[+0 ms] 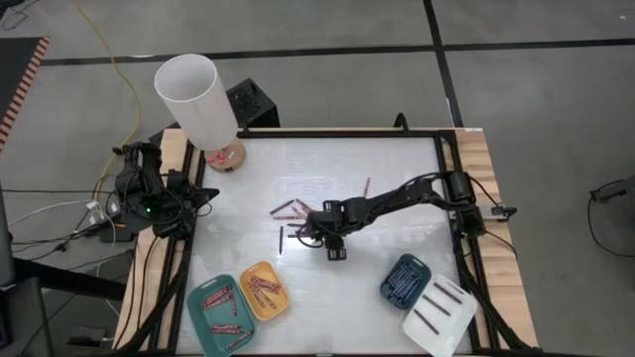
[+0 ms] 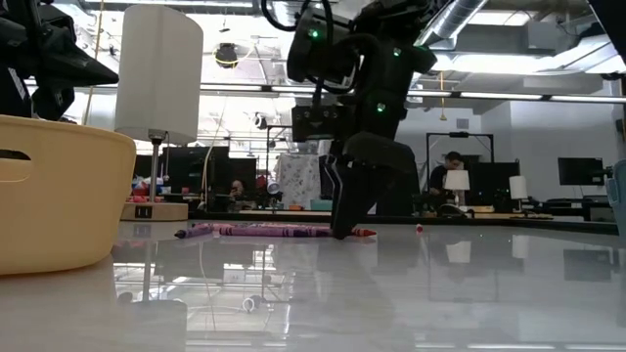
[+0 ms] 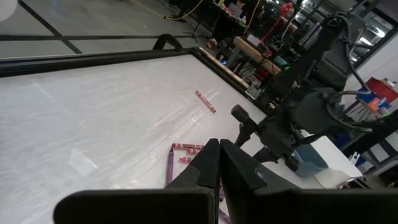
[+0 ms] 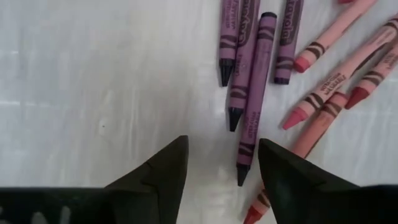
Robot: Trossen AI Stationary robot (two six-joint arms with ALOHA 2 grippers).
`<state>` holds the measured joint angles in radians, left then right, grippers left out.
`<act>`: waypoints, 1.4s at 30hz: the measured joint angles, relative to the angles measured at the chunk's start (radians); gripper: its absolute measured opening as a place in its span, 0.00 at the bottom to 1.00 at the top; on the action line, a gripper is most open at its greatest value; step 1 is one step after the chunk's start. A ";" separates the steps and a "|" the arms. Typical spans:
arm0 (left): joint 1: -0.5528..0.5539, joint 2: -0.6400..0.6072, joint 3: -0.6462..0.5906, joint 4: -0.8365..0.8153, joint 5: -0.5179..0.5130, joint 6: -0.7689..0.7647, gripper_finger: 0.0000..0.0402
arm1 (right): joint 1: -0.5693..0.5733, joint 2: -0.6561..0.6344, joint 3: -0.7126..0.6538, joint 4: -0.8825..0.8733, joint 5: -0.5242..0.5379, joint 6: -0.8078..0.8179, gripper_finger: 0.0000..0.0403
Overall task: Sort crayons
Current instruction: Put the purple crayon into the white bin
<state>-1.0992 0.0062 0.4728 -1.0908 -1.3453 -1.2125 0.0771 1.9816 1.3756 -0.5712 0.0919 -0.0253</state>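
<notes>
The right claw [image 4: 217, 171] hangs low over the middle of the white surface [image 1: 387, 169], fingers spread wide and empty, poised above a loose scatter of crayons [image 1: 298, 210]. Seen from its own wrist, a purple crayon [image 4: 254, 93] lies just ahead of the gap between the fingers, its dark tip nearest the claw and its long axis running roughly away from the claw, across the line between the two fingertips. One more purple stick sits touching it alongside, and pink and red ones [image 4: 323, 78] fan out just beside them, so a clean single pick looks tight.

The crayons are short, thin, paper-wrapped sticks with dark banding. One pink crayon [image 1: 366, 185] lies apart, nearer the far edge.

The left claw [image 3: 219, 165] waits pinched shut at the left edge, well away; the right arm is plainly the nearer. Along the near edge stand four trays holding sorted crayons: teal [image 1: 198, 315], yellow [image 1: 281, 304], dark blue [image 1: 386, 287] and white [image 1: 454, 329].
</notes>
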 joint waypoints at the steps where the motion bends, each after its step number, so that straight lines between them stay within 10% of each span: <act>1: 0.000 0.000 0.000 0.000 0.000 0.000 0.00 | -0.002 0.000 -0.003 0.003 -0.011 0.000 0.52; 24: 0.000 0.000 0.000 0.000 0.000 0.000 0.00 | -0.048 0.000 -0.006 -0.002 -0.066 0.081 0.03; 42: 0.000 0.000 0.000 0.000 0.000 0.000 0.00 | 0.009 -0.026 0.001 -0.021 0.017 0.073 0.01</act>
<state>-1.0992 0.0060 0.4728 -1.0908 -1.3457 -1.2125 0.0861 1.9558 1.3766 -0.5919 0.1086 0.0478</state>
